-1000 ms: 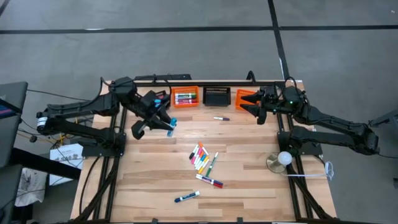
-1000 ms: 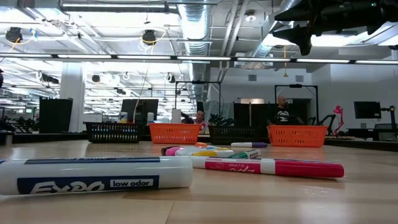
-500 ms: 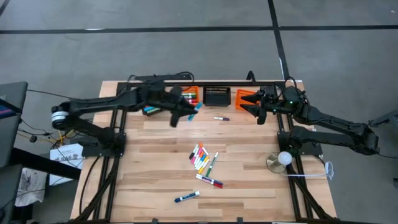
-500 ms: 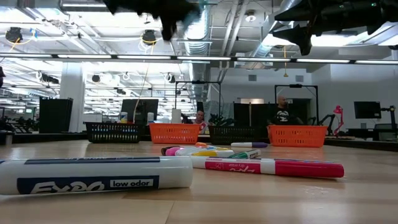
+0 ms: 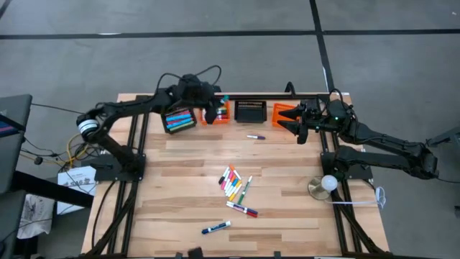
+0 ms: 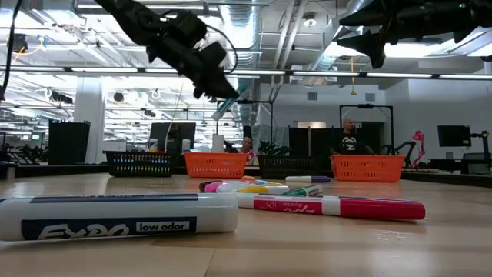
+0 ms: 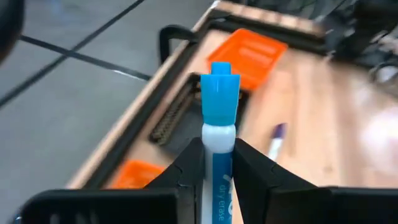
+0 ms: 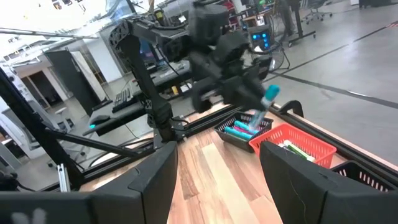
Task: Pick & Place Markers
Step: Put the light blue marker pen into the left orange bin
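My left gripper is shut on a white marker with a light-blue cap. It hangs in the air at the table's far edge, over the orange basket and next to the black basket that holds several markers. More markers lie flat on the table: a purple-capped one, a mixed cluster, a pink one and a blue one. My right gripper is open and waits above the far-right orange basket. My left gripper pinches the marker's white barrel between its two fingers, just behind the blue cap. The marker lies across the fingers, and its cap end sticks up above them. It is lifted clear of the table and slants down toward the baskets.
An empty-looking black mesh basket stands between the two orange ones at the far edge, in front of a dark rail. A round stand with a white ball sits at the table's right side. Bare wood lies between baskets and cluster.
My left gripper, still shut on the blue-capped marker, has swung from the table's left side toward the far edge and rightward. It has turned so its fingers point over the baskets. The marker has travelled with it in the air. My right arm kept still.
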`<state>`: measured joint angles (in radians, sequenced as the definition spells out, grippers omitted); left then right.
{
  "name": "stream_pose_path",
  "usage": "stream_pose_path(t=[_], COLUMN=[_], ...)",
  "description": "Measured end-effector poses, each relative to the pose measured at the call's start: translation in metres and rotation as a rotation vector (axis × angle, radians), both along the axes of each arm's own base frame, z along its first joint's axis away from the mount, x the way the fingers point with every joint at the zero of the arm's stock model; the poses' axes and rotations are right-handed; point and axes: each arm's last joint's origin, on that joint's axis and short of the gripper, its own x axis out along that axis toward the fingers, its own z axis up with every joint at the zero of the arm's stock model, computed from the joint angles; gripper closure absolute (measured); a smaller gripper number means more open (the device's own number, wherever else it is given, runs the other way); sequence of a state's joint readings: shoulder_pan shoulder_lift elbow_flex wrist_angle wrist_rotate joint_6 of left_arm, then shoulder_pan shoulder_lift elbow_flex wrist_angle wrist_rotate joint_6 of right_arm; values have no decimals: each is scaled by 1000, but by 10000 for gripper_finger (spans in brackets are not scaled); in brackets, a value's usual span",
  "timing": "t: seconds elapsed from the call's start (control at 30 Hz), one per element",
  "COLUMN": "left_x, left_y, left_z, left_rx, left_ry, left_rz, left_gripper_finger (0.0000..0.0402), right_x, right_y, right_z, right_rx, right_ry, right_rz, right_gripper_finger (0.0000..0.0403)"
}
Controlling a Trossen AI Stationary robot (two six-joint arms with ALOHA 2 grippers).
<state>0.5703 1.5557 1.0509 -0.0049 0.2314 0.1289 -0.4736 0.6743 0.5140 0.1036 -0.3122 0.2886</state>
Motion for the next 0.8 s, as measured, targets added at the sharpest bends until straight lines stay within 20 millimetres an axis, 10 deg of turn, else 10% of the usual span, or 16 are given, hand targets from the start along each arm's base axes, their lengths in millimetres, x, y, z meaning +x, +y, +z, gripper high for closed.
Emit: stream_pose_path(t=[0.33, 0.8], left_x=[-1, 16], left_y=[51, 65], left_z=[10, -49], left_rx=[185, 106], left_ry=[96, 422], left_rz=[-47, -191], left_gripper_finger=[342, 342], right_x=[0, 0], right_y=[0, 0], right_z=[0, 0], right_rx=[0, 0], right_ry=[0, 0], right_rz=[0, 0], right_gripper_finger=[184, 184])
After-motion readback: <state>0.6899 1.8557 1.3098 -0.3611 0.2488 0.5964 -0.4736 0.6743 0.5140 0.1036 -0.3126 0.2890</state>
